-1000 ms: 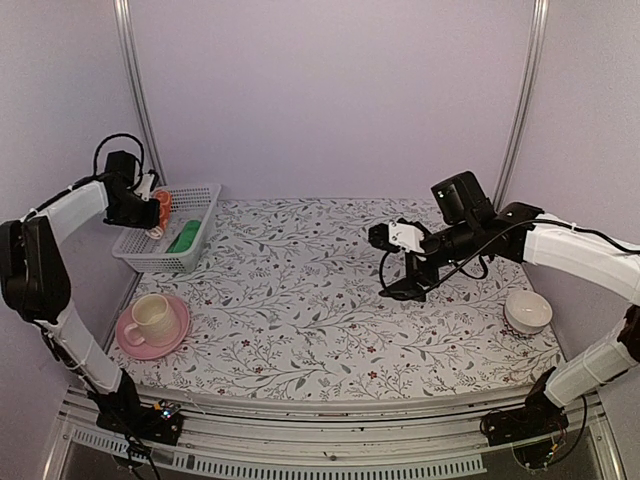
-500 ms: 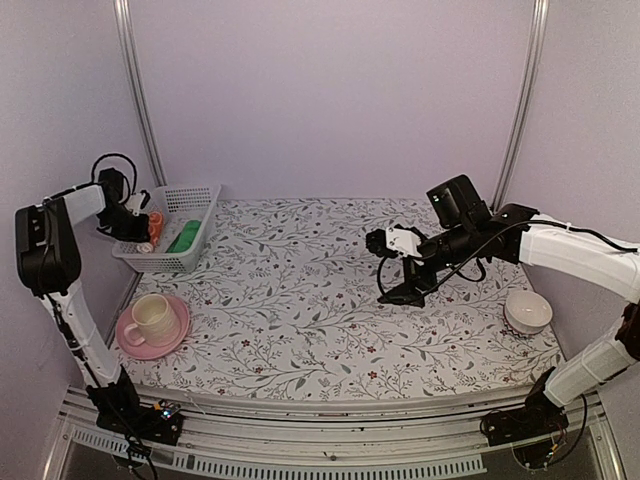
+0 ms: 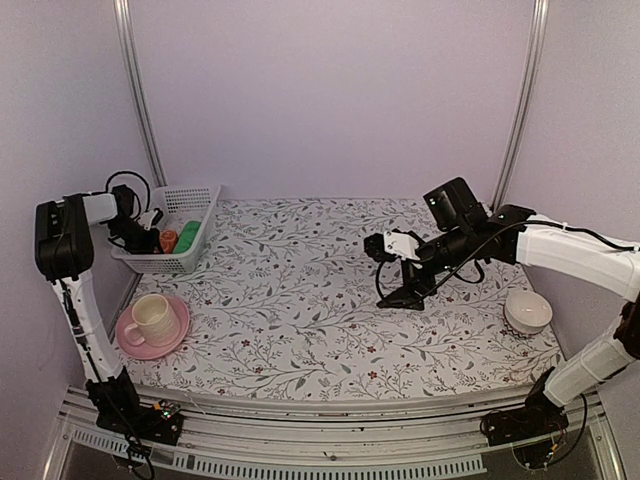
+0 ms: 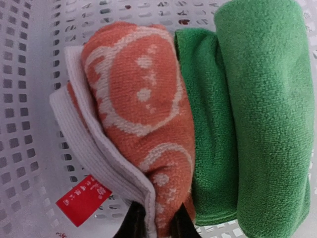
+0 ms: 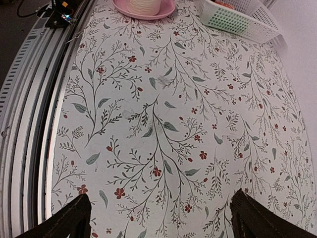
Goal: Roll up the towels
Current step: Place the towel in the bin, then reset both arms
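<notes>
Far-left basket (image 3: 196, 196) | left gripper (image 4: 157, 220) clamps end of orange towel (image 4: 141, 109) (long axis runs away from fingers (image 4: 132, 223)) | right gripper (image 5: 163, 220) agape, well apart

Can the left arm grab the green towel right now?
Probably not yet: the left gripper is shut on the orange towel. The green towel lies right beside it in the basket, uncovered.

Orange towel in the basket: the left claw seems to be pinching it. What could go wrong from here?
1. The left gripper pinches only the orange towel at its end, so a pull may unroll it.
2. The green towel lies pressed against it and could be dragged along.
3. The basket looks light; it might shift or tip with the pull.
</notes>
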Robot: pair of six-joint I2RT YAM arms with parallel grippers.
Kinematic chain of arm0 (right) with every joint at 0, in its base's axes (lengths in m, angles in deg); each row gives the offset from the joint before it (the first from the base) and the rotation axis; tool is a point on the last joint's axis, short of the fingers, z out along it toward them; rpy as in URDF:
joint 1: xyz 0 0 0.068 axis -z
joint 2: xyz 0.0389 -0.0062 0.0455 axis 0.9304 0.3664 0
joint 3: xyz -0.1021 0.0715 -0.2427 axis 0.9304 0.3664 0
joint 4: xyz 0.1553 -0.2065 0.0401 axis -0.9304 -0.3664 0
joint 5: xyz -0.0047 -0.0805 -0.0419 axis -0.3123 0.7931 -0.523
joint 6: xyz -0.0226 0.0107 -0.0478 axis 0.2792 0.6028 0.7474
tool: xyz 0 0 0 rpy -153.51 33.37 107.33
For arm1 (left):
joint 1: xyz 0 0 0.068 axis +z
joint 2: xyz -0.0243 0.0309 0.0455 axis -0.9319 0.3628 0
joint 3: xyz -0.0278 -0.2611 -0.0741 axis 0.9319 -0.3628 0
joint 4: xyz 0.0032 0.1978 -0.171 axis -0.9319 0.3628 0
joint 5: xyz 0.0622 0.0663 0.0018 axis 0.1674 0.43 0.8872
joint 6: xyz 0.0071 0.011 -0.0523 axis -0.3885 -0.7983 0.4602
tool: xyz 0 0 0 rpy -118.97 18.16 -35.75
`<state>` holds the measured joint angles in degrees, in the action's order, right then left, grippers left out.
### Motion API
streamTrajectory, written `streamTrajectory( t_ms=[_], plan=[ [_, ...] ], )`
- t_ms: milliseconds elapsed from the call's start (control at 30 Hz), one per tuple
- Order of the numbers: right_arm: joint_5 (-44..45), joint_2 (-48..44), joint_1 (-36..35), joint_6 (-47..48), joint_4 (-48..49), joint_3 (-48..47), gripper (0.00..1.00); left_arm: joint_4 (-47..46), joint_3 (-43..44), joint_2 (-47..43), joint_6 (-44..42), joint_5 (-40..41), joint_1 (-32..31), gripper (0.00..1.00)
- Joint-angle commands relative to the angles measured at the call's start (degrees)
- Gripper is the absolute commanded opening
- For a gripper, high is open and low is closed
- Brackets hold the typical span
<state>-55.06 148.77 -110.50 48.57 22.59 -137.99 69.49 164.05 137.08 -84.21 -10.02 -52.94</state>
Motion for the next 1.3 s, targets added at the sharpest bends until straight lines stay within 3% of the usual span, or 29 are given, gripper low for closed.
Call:
streamTrajectory(
  t_ms=[0, 67, 167, 467, 867, 967, 1267],
  plan=[
    [-1.5, 0.8, -1.0, 0.1, -1.0, 0.5, 0.99, 1.6, 1.4, 1.6, 0.6, 0.2, 0.5, 0.27],
    [-1.4, 1.0, -1.3, 0.2, -1.1, 0.5, 0.99, 1.7, 1.4, 1.5, 1.2, 1.3, 0.4, 0.38],
    [-1.2, 1.2, -1.7, 0.3, -1.1, 0.5, 0.99, 1.5, 1.4, 0.9, 2.0, 3.5, 0.4, 0.46],
    [-0.8, 1.5, -2.6, 0.6, -1.1, 0.6, 0.99, -0.1, 1.0, -2.1, 4.1, 8.7, -0.1, 0.5],
    [-0.5, 2.1, -3.1, 0.7, -1.2, 0.6, 0.99, -0.7, 1.1, -3.7, 5.3, 11.4, -1.5, 0.7],
    [-0.2, 2.1, -3.1, 0.8, -1.1, 0.6, 0.99, -0.8, 1.3, -4.5, 6.3, 11.8, -2.0, 0.96],
    [3.8, 2.5, -3.1, -1.7, 1.7, 0.9, 0.99, -0.9, 2.7, -12.7, 11.3, 14.7, -6.1, 0.97]
  ],
)
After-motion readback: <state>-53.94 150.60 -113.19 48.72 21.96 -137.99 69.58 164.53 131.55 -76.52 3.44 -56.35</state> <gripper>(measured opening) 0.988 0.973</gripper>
